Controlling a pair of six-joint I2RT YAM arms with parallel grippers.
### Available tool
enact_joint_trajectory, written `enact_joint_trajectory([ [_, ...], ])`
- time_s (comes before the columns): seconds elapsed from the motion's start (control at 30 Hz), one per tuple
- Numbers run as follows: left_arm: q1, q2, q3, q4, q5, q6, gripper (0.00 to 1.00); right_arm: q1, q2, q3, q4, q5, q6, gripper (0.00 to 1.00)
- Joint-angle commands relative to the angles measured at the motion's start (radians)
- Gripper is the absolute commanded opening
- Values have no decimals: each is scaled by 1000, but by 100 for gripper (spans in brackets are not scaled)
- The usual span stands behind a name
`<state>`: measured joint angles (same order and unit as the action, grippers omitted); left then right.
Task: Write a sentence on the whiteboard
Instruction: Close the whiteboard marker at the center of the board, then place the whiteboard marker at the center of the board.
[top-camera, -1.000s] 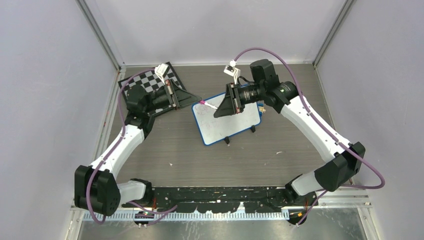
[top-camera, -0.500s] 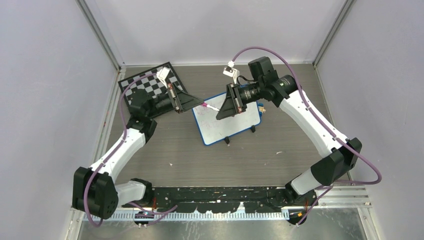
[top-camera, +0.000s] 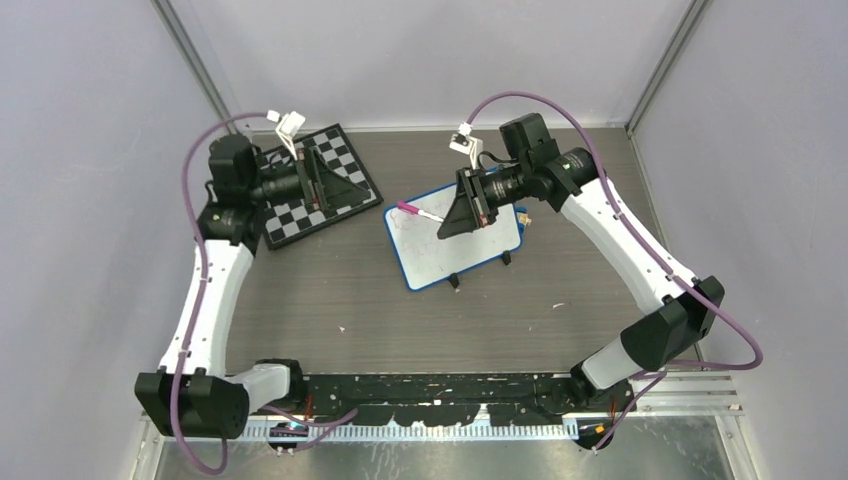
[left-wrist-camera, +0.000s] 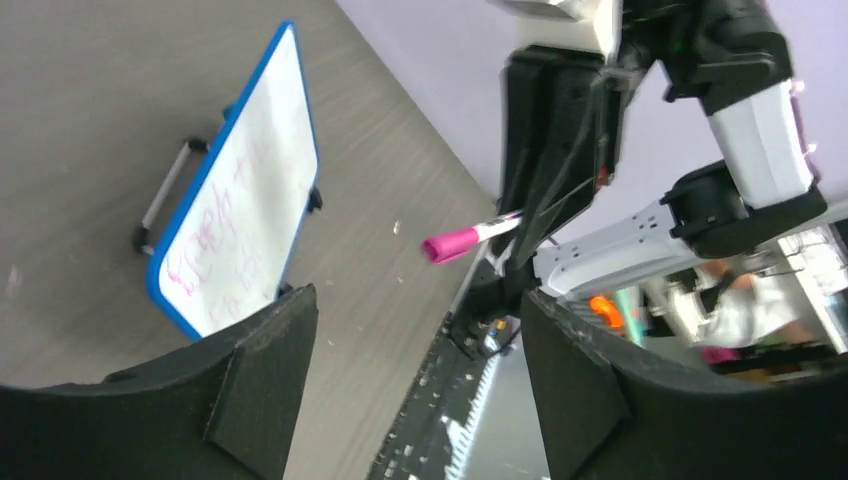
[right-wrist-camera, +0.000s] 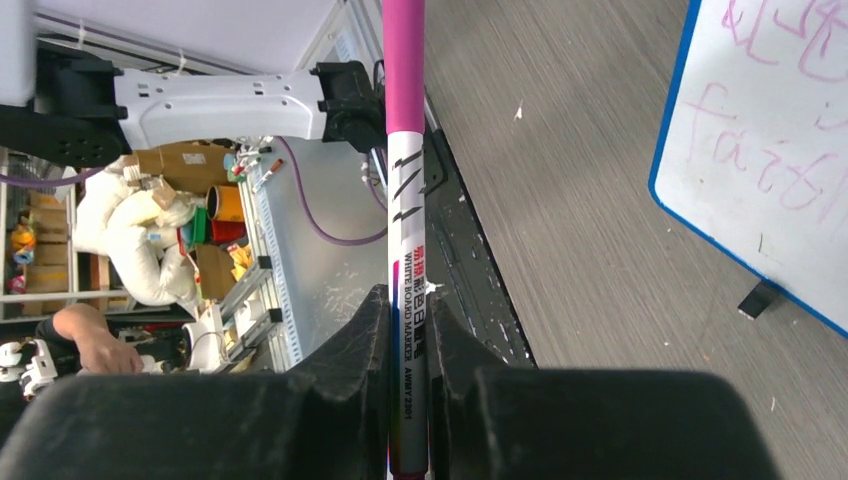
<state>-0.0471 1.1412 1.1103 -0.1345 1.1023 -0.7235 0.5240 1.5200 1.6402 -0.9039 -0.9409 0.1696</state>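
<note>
Pink writing (right-wrist-camera: 745, 165) runs in two wobbly lines across the whiteboard (top-camera: 470, 252). The board sits on its small black feet in the middle of the grey table (top-camera: 400, 310), a bit to the far side. The right gripper (top-camera: 446, 222) hangs over the middle of the board. Its jaws are pinching a pink marker (top-camera: 418, 212), and the marker's pink end pokes out to the left, up in the air. The left gripper (top-camera: 356, 186) is at the far left, above the black-and-white chessboard (top-camera: 290, 225). Its jaws are spread wide with nothing between them.
</note>
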Motion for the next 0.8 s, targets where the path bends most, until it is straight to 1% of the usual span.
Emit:
enact_joint_trajectory([
  [0.0, -33, 10, 283, -738, 30, 790, 76, 2, -26, -31, -41, -34, -39, 0],
  [0.03, -63, 17, 325, -803, -6, 881, 76, 5, -22, -42, -40, -52, -31, 0],
  [0.1, -160, 19, 385, -893, -142, 1043, 74, 19, -22, -68, -34, -91, -29, 0],
  [0.17, -309, 14, 420, -925, -336, 1161, 67, 44, -32, -99, -6, -116, -7, 0],
  [0.23, -460, 32, 467, -971, -473, 1254, 64, 67, -39, -117, -3, -123, -5, 0],
  [0.27, -520, 51, 515, -1007, -524, 1292, 63, 74, -41, -121, -5, -124, -4, 0],
  [0.37, -643, 139, 627, -1147, -611, 1387, 60, 83, -40, -125, -8, -132, 1, 0],
  [0.4, -677, 163, 649, -1170, -636, 1400, 60, 85, -40, -125, -7, -138, 2, 0],
  [0.53, -783, 202, 644, -1167, -714, 1429, 59, 94, -43, -129, 2, -170, 14, 0],
  [0.63, -837, 227, 627, -1162, -739, 1436, 55, 103, -44, -127, -1, -186, 18, 0],
  [0.7, -855, 242, 617, -1155, -759, 1438, 49, 108, -50, -127, -5, -197, 16, 0],
  [0.77, -858, 251, 611, -1140, -772, 1431, 37, 107, -58, -129, -11, -199, 12, 0],
])
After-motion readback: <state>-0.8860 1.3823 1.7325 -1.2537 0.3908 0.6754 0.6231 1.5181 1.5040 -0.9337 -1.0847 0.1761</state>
